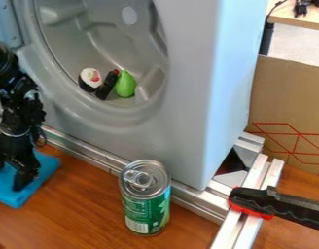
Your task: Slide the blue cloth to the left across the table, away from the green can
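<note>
The black gripper (8, 178) is hanging, fingers spread, at the flat blue object (46, 170) on the wooden table (78, 209), which is seeming light, possibly soft, and is offering its exposed edge for grasping.

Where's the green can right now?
In the camera view, the green can stands at lower centre, beside the metal rail, right of the blue pad.

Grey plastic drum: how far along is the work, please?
In the drum already: a white sushi toy, slim black object and green pear-shaped toy. The black end effector is at the flat blue item, grip unclear. Possibly left outside: that item and the green metal can.
</note>
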{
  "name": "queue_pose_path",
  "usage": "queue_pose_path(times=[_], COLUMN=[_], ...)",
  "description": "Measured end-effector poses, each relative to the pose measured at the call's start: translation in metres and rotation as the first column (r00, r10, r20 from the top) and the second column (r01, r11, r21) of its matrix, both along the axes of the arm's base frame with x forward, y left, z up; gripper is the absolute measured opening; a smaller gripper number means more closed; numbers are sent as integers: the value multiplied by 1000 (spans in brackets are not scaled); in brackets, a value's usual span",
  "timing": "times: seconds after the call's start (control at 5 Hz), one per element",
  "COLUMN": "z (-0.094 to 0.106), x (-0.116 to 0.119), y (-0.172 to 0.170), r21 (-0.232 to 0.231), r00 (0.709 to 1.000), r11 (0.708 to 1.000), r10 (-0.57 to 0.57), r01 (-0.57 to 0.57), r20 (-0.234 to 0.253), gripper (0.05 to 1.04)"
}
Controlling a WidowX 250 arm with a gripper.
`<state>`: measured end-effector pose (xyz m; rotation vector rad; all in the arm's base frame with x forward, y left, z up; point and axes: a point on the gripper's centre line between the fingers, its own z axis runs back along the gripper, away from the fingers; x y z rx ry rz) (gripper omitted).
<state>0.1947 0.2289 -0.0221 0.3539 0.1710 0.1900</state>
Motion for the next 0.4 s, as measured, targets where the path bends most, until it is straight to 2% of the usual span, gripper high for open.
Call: queue_pose_path(times=[0.2,0.4], z=[0,4], x=[-2,-21], y=[3,-22], r21=[-22,-132], r00=[1000,997], r11=[1000,989], r10=[-20,-58], r01=[20,65], r20=[2,57], gripper=[1001,1000])
